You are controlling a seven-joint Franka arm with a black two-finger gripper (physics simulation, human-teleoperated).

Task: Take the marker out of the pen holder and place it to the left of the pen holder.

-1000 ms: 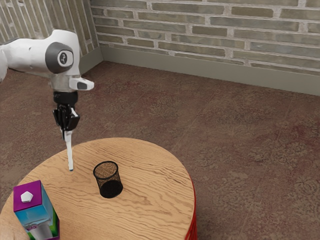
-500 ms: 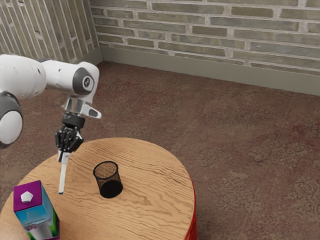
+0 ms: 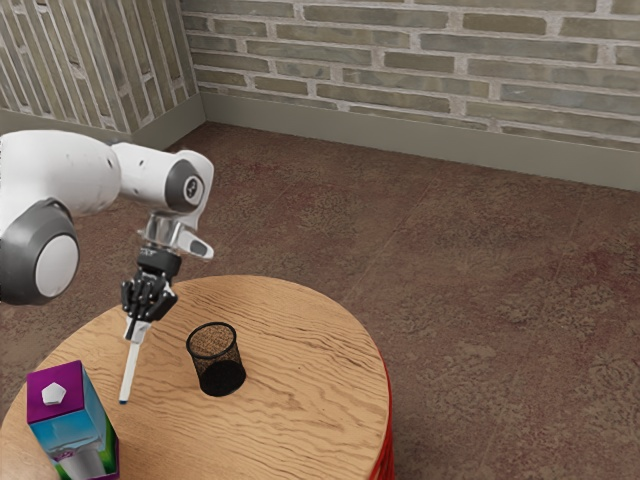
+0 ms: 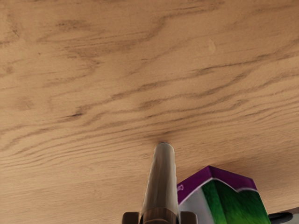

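Observation:
In the exterior view my gripper [image 3: 137, 322] is shut on the top part of the white marker [image 3: 130, 372], which hangs tilted, its dark tip downward, between the pen holder and the carton. The marker [image 4: 160, 184] also stands out in the wrist view, with the gripper [image 4: 160, 218] on both sides of its near end. The black mesh pen holder [image 3: 217, 362] is upright on the table, to the exterior view's right of the marker. Whether the marker's tip touches the wood, I cannot tell.
A purple, blue and green carton [image 3: 68, 405] stands near the round wooden table's [image 3: 290, 400] edge at the exterior view's lower left. It also appears in the wrist view as a green and purple carton [image 4: 229, 198] beside the marker.
My hand has swung toward the exterior view's bottom and come lower, carrying the marker from behind the pen holder's side to near the carton. The pen holder and carton have stayed put.

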